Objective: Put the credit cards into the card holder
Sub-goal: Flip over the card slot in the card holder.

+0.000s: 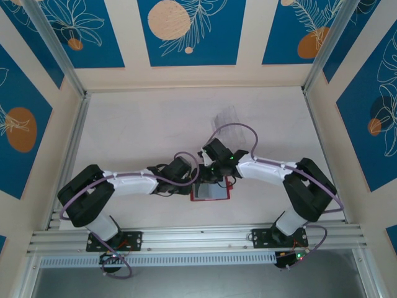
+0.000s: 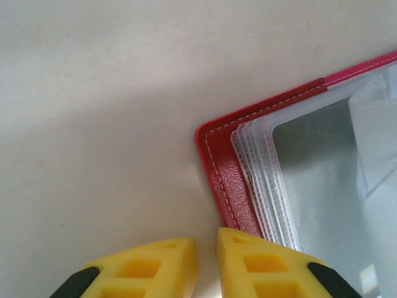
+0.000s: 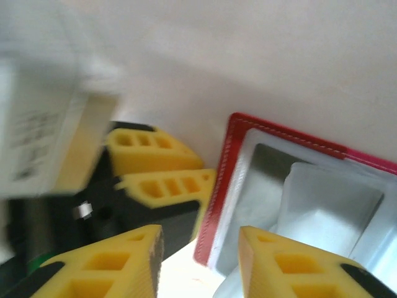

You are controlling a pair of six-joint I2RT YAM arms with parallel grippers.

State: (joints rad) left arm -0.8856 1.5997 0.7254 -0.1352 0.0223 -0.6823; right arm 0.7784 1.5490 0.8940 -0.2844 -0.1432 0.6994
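The right claw [image 3: 200, 242] is spread and empty, above a corner of the card holder [image 3: 231, 162]. The left claw [image 2: 206, 248] is almost pressed together, with a thin empty slit between its 2 fingers, at the holder's red edge. The holder lies open on the counter [image 2: 93, 124], pale inside up, between both arms.

Red card holder [image 1: 211, 193], open flat, clear sleeves

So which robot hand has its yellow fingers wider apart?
The right gripper: its jaws stand well apart beside the card holder. The left gripper shows only a thin slit between its jaws.
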